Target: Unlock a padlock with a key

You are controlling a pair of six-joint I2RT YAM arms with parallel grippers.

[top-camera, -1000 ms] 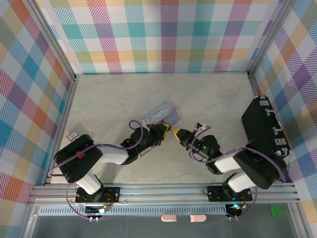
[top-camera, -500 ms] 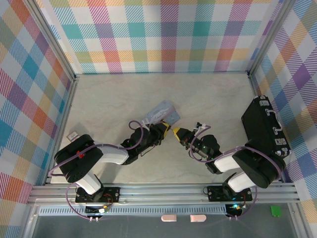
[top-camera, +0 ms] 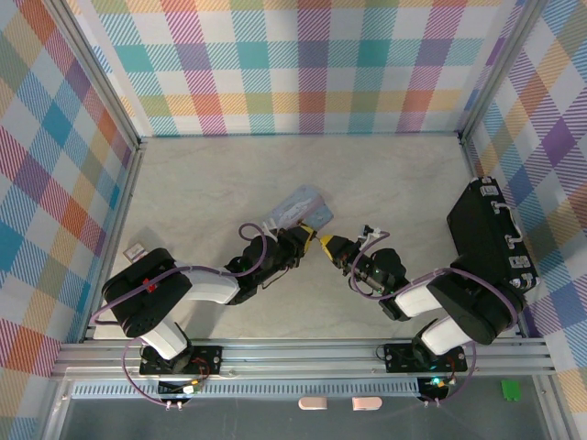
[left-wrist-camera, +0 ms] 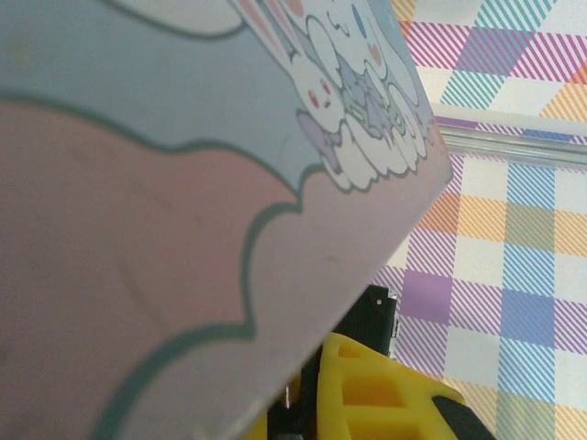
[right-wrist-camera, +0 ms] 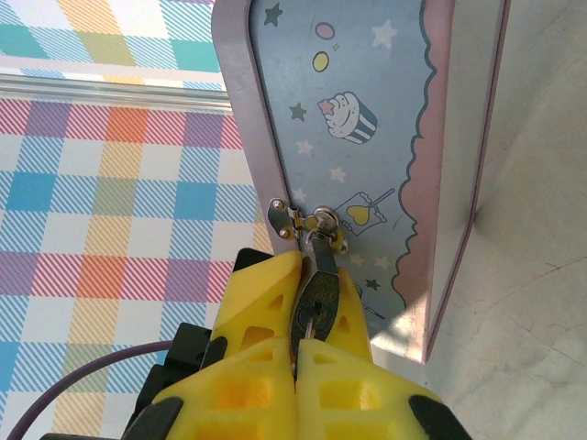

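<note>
Padlock (right-wrist-camera: 313, 298) hangs on the clasp (right-wrist-camera: 284, 218) of the tin (right-wrist-camera: 367, 137), mid-table. My right claw (right-wrist-camera: 317, 280) pinches the key (right-wrist-camera: 310, 324), seemingly inserted, to turn it. My left claw (top-camera: 301, 240) grips the padlock.

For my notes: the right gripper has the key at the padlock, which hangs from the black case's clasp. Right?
No. The right gripper has the key at the padlock, but the padlock hangs from the pale blue cartoon tin's clasp, not the black case's; the right wrist view shows it.
</note>
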